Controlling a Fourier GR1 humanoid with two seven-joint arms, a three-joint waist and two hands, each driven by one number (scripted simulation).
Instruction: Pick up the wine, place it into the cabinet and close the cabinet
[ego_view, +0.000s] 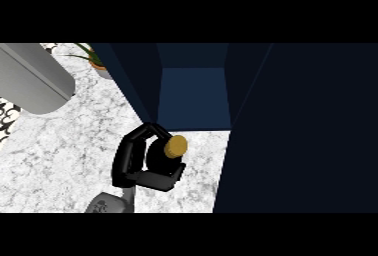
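The left hand (136, 162) is curling its fingers (148, 131) round the wine (171, 148), gold cap poking out beside them, carrying it above the table (59, 150) toward the open cabinet (193, 97) just beyond the fingertips.

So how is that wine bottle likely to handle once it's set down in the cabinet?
The wine bottle looks dark and smooth under its gold cap, so it is probably rigid and somewhat slippery. The hand curls round it, hiding most of its body. If it is tall and narrow, it may tip when released, or roll if laid down.
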